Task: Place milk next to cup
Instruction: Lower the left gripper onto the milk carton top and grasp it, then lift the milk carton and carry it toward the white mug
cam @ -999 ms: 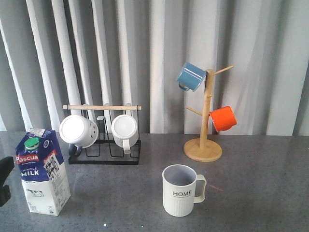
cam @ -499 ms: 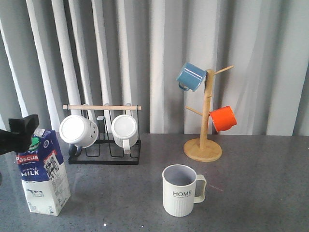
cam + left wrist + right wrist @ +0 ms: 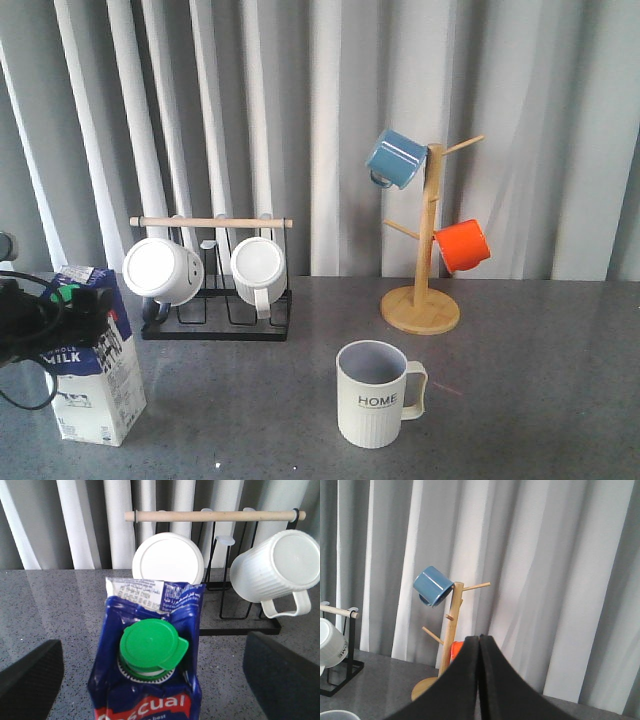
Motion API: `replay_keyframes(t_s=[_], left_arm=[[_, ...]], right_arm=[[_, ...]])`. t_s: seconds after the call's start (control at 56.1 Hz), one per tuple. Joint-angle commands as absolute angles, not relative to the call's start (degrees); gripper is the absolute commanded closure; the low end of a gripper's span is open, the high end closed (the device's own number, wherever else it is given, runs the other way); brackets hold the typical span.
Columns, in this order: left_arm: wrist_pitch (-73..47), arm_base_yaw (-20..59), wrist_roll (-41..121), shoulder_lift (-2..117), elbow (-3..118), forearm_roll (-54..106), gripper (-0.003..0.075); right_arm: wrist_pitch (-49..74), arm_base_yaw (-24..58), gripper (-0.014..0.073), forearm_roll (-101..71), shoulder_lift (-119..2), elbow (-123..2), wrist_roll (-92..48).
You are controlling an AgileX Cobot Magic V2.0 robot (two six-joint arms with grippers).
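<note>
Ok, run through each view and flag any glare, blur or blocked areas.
Front view: sharp, but the left gripper hides part of the milk. Left wrist view: sharp on the milk's cap, faint reflections on the table. Right wrist view: shut right gripper blocks the lower middle.

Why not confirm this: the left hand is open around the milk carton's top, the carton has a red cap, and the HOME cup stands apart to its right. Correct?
One thing is wrong: the cap is green, not red, as the left wrist view shows. The rest holds: the left hand is open around the milk carton, and the HOME cup stands apart to its right.
</note>
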State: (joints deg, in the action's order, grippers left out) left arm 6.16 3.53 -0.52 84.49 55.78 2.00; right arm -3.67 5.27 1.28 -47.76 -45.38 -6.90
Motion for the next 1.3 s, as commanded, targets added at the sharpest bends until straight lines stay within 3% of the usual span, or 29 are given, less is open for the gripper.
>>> replay_keyframes(t_s=[0.0,0.196,0.339,0.428,0.678,0.892,1.284], left_arm=[[12.15,3.44,-1.07,84.06,57.81,2.41,0.0003],[14.79,2.44,-0.99,86.03,57.81,2.41,0.0011],[16.19,1.44,-1.05,86.87,57.81,2.41,0.0062],[16.33,1.44,-1.05,87.30,57.81,2.41,0.0146],[17.20,1.44,-1.05,87.85,57.75,2.41,0.0510],[16.86,1.44,-1.05,87.85,57.75,2.41,0.0720],[15.96,1.94,-1.01,86.05,57.75,2.41,0.0728]], right_arm=[[-7.60,4.88,0.0602,1.67,-47.54,-47.29,-6.99],[-7.60,4.88,0.0602,1.67,-47.54,-47.29,-6.99],[-7.60,4.88,0.0602,1.67,-47.54,-47.29,-6.99],[-7.60,4.88,0.0602,1.67,-47.54,-47.29,-6.99],[-7.60,4.88,0.0602,1.67,-47.54,-47.29,-6.99],[-7.60,4.88,0.0602,1.67,-47.54,-47.29,-6.99],[-7.60,4.88,0.0602,1.67,-47.54,-47.29,-6.99]])
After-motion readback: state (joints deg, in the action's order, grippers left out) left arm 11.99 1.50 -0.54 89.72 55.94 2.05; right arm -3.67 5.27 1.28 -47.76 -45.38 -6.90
